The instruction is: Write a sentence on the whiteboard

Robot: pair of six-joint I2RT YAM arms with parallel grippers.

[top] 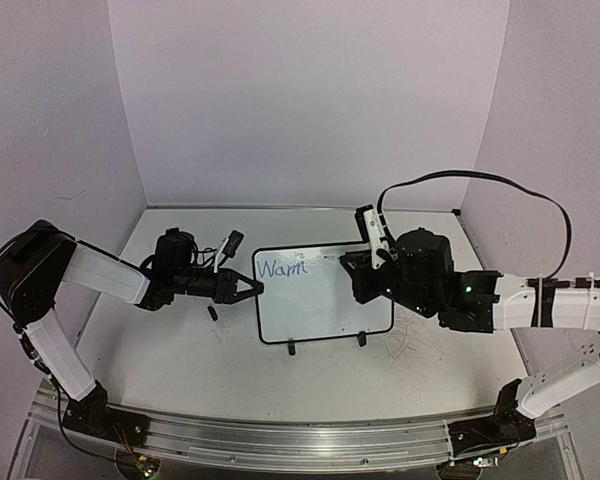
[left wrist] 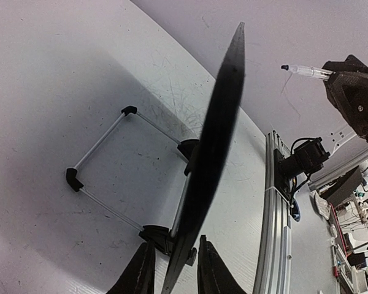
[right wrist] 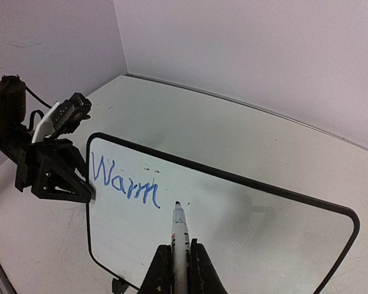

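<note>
The whiteboard looks light, stiff and slippery, best steadied at its left edge, which the left gripper narrowly straddles, grip uncertain; the right gripper clamps a marker.

There are two robot arms, the left arm and the right arm, and each ends in one pair of jaws. One table carries one whiteboard. Two black feet show under its near edge, one to the left and one to the right. There is one marker. One blue word, "Warm", is written on the board. One small dark piece, possibly a cap, lies on the table.
</note>
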